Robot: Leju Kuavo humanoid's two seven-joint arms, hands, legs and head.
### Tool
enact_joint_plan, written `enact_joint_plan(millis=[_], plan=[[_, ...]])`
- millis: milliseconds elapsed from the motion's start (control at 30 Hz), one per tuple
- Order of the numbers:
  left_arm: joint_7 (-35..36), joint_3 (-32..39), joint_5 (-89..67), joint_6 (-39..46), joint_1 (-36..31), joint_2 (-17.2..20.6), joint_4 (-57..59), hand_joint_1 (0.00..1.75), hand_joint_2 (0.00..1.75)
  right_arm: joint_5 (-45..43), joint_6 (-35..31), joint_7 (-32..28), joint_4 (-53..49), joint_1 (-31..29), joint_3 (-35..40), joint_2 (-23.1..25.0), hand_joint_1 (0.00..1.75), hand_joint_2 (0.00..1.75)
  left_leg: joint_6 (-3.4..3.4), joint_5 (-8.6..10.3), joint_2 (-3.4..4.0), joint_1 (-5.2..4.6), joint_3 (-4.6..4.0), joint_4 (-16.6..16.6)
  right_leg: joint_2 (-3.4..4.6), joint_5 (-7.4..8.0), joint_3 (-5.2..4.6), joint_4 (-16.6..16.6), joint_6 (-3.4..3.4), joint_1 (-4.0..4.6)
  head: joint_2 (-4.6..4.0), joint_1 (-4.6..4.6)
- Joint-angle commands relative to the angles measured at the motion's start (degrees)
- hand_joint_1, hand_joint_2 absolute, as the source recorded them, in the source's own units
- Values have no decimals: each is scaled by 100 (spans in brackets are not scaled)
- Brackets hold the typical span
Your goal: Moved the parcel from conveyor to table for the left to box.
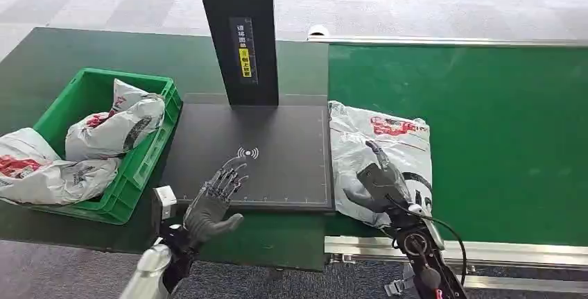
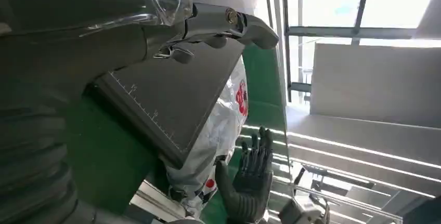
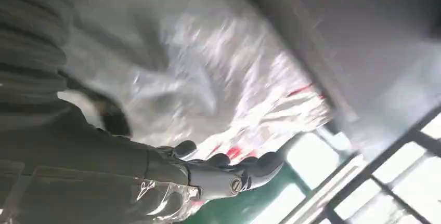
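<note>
A white plastic parcel with red print lies on the green conveyor, right beside the black scanning pad. My right hand moves over the parcel's near end with fingers stretched out, not closed around it. The left wrist view shows that right hand spread flat beside the parcel. In the right wrist view the fingers pass over the crinkled parcel. My left hand hovers open over the pad's front edge, holding nothing.
A green crate at the left holds one bagged parcel; another bag hangs over its near rim. A black post rises behind the pad. The conveyor's metal rail runs along the front.
</note>
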Motion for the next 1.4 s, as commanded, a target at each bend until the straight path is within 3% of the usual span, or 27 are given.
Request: enact_joint_plan(millis=[33, 300, 833, 867, 900, 933, 967, 1100, 1233, 1400], plan=[[310, 49, -69, -12, -410, -107, 420, 0, 175, 1263, 537, 1762, 2472, -719, -95, -179, 0, 175, -4, 2, -7, 4, 13, -7, -14, 1, 18, -12, -9, 6, 0, 0], [340, -63, -96, 119, -584, -282, 730, 0, 175, 1817, 1203, 2100, 3082, -606, -184, -122, 0, 175, -9, 5, -24, 2, 43, -25, -34, -1, 47, -26, -16, 5, 0, -2], [301, -20, -92, 183, -574, -295, 721, 0, 175, 2111, 1542, 1858, 3222, -642, -38, -131, 2, 175, 1, 8, -47, 5, 141, -18, -57, -7, 164, -59, -11, 9, 0, 0], [303, 25, -84, 215, -479, -269, 580, 0, 175, 2245, 1360, 1761, 3205, -745, 49, -93, 58, 175, -1, 20, -48, 2, 135, -33, -63, 3, 158, -74, -16, 7, 0, 2], [299, 97, -57, 231, -282, -223, 306, 0, 175, 2598, 873, 1636, 3098, -815, 298, -74, 152, 175, 7, 0, -28, 4, 151, -15, -39, -7, 167, -57, -8, 8, 0, 0], [306, 177, -47, 262, -89, -176, 53, 0, 175, 2809, 348, 1439, 2935, -819, 418, -34, 175, 175, 7, -1, -25, 3, 152, -14, -36, -8, 167, -56, -7, 7, 0, 0], [299, 261, 4, 212, 123, -116, -242, 0, 175, 2908, 33, 1339, 2778, -810, 429, 26, 175, 175, 8, 6, -11, 0, 143, -24, -25, 3, 158, -64, -11, 5, 0, 2], [434, 426, 17, 52, 336, -69, -579, 0, 175, 3050, -156, 1299, 2166, -600, 202, 98, 175, 175, 7, -5, 16, 0, 142, -21, 0, 1, 167, -55, -11, 4, 0, 2], [345, 507, -1, 45, 525, -79, -718, 0, 175, 2495, -828, 730, 1486, -402, -461, 380, 175, 175, 11, -11, -6, 2, 125, -9, -15, -10, 149, -44, -1, 5, 0, 2], [330, 519, -22, 39, 557, -92, -751, 0, 175, 2284, -861, 663, 1167, -293, -631, 457, 175, 175, 12, -13, -3, 4, 100, -8, -13, -13, 122, -35, 0, 5, 0, 0]])
